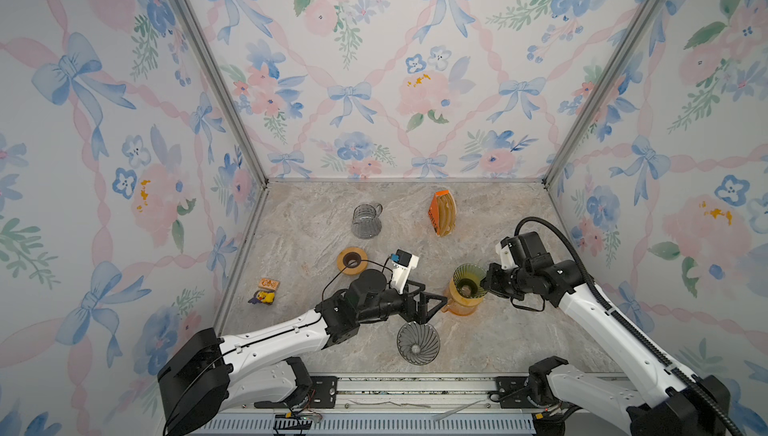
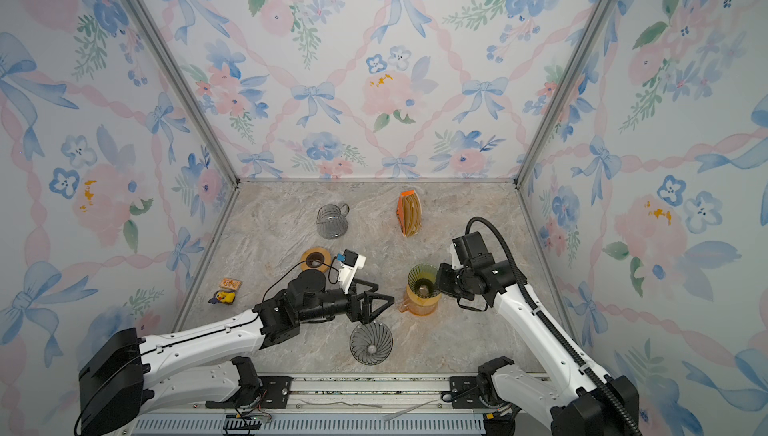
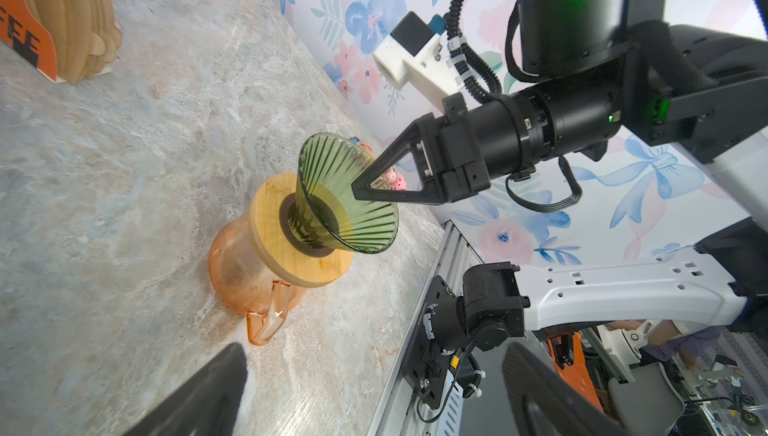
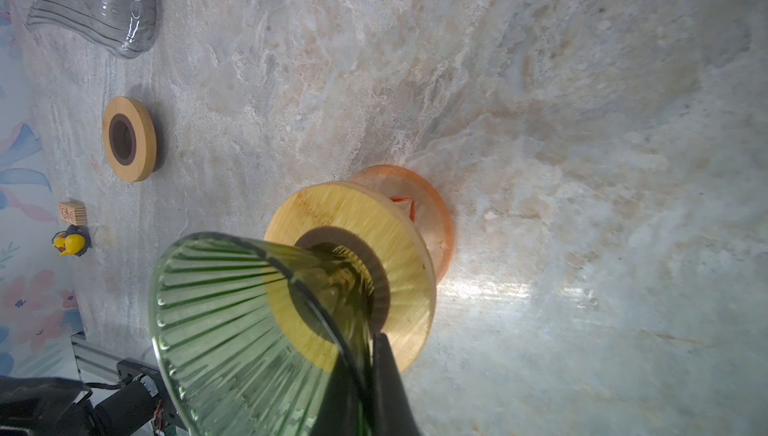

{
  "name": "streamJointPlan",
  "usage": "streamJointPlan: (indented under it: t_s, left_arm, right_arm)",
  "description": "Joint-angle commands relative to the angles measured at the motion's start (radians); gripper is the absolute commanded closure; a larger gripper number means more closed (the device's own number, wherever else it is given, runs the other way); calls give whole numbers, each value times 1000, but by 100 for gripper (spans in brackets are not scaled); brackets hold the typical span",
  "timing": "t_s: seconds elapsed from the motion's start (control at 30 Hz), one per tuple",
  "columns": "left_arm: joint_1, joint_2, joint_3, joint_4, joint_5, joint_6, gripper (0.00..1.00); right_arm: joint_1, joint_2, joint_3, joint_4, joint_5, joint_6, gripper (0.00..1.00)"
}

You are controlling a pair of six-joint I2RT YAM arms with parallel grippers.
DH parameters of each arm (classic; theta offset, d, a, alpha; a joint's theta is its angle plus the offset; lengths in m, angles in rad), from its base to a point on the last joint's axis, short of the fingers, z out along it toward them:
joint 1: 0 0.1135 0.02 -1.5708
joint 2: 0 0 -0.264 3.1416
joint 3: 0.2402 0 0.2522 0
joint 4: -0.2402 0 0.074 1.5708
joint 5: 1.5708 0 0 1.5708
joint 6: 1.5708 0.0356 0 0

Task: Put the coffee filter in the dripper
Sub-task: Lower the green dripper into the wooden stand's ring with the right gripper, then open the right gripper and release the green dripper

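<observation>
The green ribbed dripper (image 1: pixel 468 278) (image 2: pixel 423 278) (image 3: pixel 340 192) (image 4: pixel 232 321) sits in a wooden collar (image 3: pixel 270 221) on an orange carafe (image 1: pixel 461 305) (image 4: pixel 432 213). My right gripper (image 1: pixel 484 284) (image 2: pixel 438 284) (image 3: pixel 357 188) (image 4: pixel 370 355) is shut on the dripper's rim, one finger inside and one outside. The brown coffee filters stand in an orange pack (image 1: pixel 443 213) (image 2: pixel 409 213) (image 3: pixel 70 18) at the back. My left gripper (image 1: pixel 434 294) (image 2: pixel 384 294) (image 3: pixel 374 392) hangs open and empty just left of the carafe.
A clear ribbed dripper (image 1: pixel 417 342) (image 2: pixel 371 342) lies on the marble near the front, under the left gripper. A clear glass carafe (image 1: pixel 365 219) (image 4: pixel 91 1) stands at the back left. A loose wooden ring (image 1: pixel 351 260) (image 4: pixel 129 138), a toy duck (image 1: pixel 264 297) and a small block (image 1: pixel 268 284) lie left.
</observation>
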Motion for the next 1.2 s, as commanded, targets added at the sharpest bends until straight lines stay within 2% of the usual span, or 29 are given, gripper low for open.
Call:
streamJointPlan:
  t_s: [0.0,0.4,0.53,0.67,0.77,1.17]
  left_arm:
    - [-3,7,-8,26,-9,20,2]
    - [-4,0,-18,26,-21,18,2]
    - [-3,1,-17,26,-19,18,2]
    - [-3,1,-18,25,-21,18,2]
    - [-4,1,-20,26,-22,18,2]
    - [1,14,-34,23,-54,5,2]
  right_arm:
    - [-10,-13,-26,11,-3,5,95]
    - [-10,-11,-37,26,-19,5,95]
    - [-10,-12,-35,23,-19,5,91]
    - [-9,-17,-25,16,-17,5,86]
    - [-10,-18,-7,8,-15,0,75]
    - [-8,-124,-29,28,-18,-24,56]
